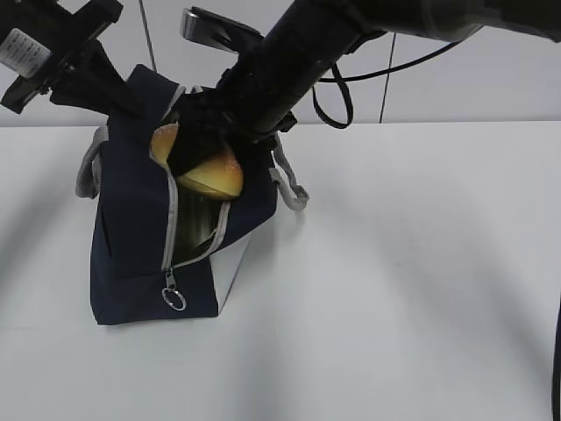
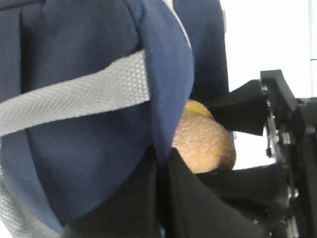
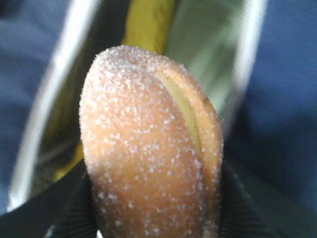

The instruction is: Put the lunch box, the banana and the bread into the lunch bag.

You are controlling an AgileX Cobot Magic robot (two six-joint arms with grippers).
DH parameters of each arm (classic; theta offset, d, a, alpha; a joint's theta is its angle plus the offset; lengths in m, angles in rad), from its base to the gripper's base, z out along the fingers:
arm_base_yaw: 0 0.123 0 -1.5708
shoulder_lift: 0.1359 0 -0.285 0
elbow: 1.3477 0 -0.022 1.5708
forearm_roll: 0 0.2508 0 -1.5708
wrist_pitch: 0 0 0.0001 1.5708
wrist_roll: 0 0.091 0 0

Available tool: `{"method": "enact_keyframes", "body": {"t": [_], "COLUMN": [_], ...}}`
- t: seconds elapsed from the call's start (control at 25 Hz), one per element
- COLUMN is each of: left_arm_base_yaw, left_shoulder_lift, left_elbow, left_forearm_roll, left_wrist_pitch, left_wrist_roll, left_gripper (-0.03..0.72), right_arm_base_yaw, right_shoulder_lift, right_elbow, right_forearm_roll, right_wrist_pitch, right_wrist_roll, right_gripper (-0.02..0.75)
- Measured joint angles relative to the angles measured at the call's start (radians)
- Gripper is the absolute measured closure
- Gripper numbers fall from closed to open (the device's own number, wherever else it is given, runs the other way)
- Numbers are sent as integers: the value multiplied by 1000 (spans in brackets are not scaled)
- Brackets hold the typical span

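The right claw grips the bread between its two black fingers, one pressed on each side of the roll. It holds the roll right at the open mouth of the lunch bag, partly inside the opening. In the right wrist view the bread stands with its long axis running away from the claw, its rounded free end pointing down into the bag and its pale split showing along the right side. Past it, inside the bag, a strip of the yellow banana lies deeper down, its length running roughly in line with the roll.

The left claw is at the bag's upper back edge on the left; its tips are hidden by the fabric, and it is closed, apparently pinching the bag's rim there. In its own wrist view the navy cloth and a grey handle strap fill the left and middle of the frame, with the bread and the right claw showing at the right.

The bag stands upright on the white bench, zipper open down its front, the metal ring pull hanging low near the base, beside the white side panel.
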Motion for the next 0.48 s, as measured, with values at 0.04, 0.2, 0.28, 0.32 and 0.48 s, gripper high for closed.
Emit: {"method": "enact_keyframes", "body": {"t": [0.04,0.2,0.28,0.32,0.48], "left_arm_base_yaw": [0,0,0,0,0], "left_shoulder_lift": [0,0,0,0,0], "left_elbow": [0,0,0,0,0], "left_forearm_roll": [0,-3,-3,-3,-6], "left_wrist_pitch": [1,1,3,3,3], "left_wrist_roll": [0,0,0,0,0], "left_gripper": [689,689,689,689,689], "right_arm_base_yaw": [12,26,26,26,26], "right_shoulder_lift": [0,0,0,0,7], "right_elbow": [0,0,0,0,0], "right_forearm_roll": [-3,-29,-61,-81,-115], "right_wrist_pitch": [-26,-64,-67,-69,-81], "right_wrist_roll": [5,14,16,16,14], "right_gripper": [261,185,155,147,136]}}
